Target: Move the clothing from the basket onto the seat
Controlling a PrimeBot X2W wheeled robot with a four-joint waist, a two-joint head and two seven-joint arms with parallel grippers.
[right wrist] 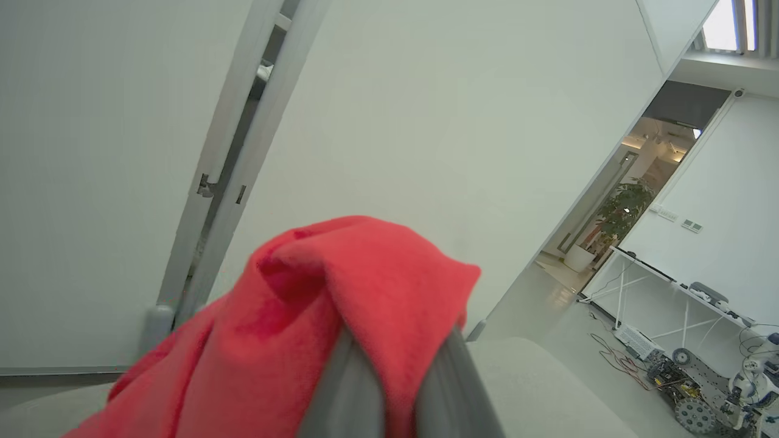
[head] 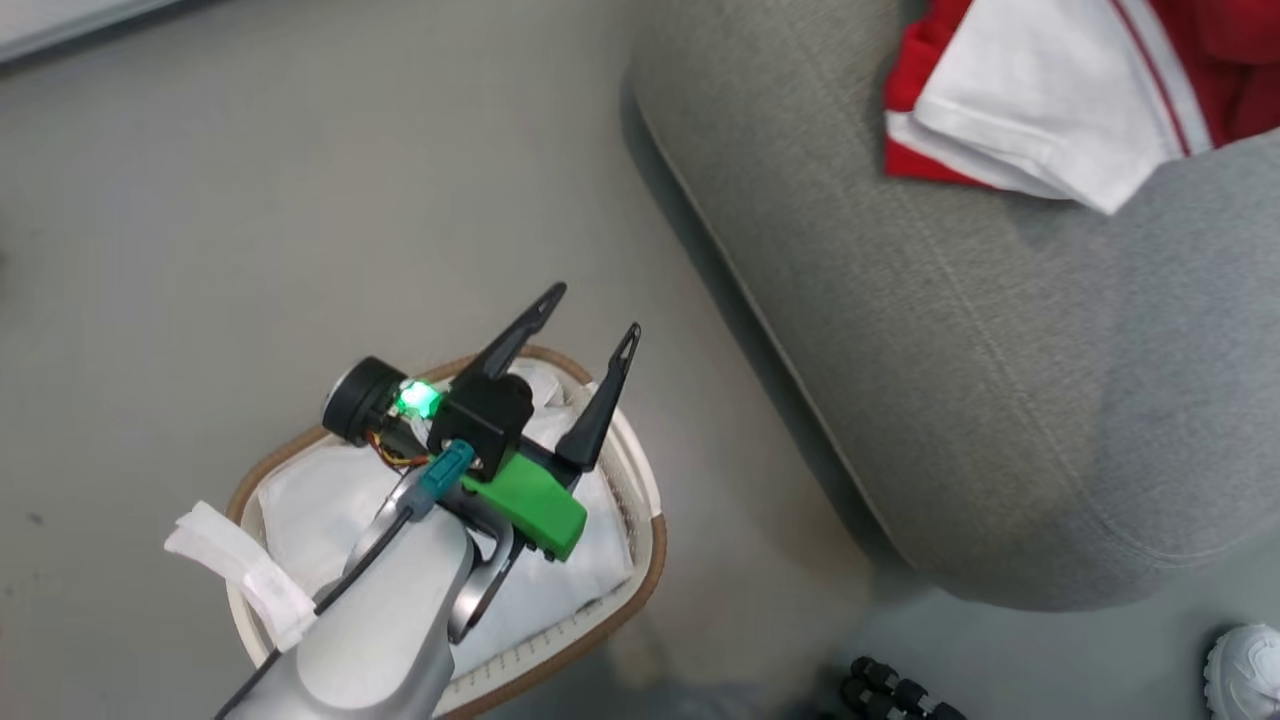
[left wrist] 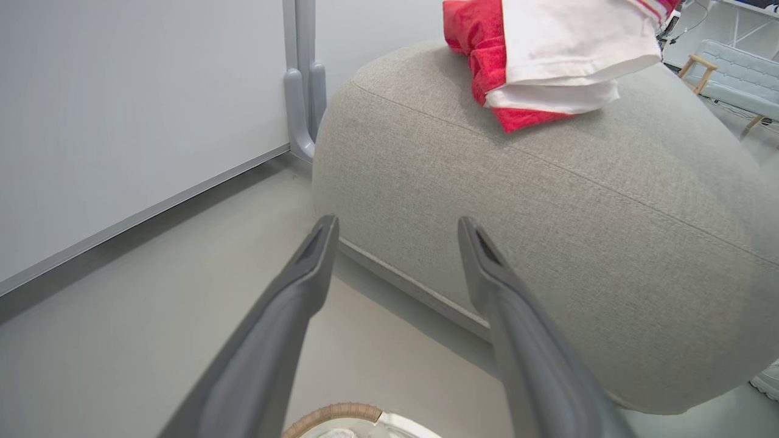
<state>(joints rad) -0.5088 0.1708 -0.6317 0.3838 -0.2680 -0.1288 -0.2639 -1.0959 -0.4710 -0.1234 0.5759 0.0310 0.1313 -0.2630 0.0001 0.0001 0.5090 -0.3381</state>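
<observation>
The clothing [head: 1050, 90], red with white panels and a thin stripe, lies on the grey seat [head: 1000, 380] at the head view's upper right; the left wrist view has it on the seat's top [left wrist: 548, 61]. My left gripper [head: 592, 318] hangs open and empty over the basket [head: 275, 468], whose white liner [head: 320, 500] holds no red fabric that I can see. From the left wrist, its two fingers [left wrist: 398, 224] point at the seat's side [left wrist: 548, 213], the basket rim [left wrist: 331, 417] below. My right gripper [right wrist: 398, 365] is shut on red clothing [right wrist: 341, 286] draped over its fingertips.
A white shoe [head: 1245, 665] and a dark ribbed object [head: 890, 690] sit on the floor by the seat's near corner. Left of the seat, a pale wall panel with a grey post [left wrist: 301, 79] stands. Grey floor [head: 250, 200] stretches around the basket.
</observation>
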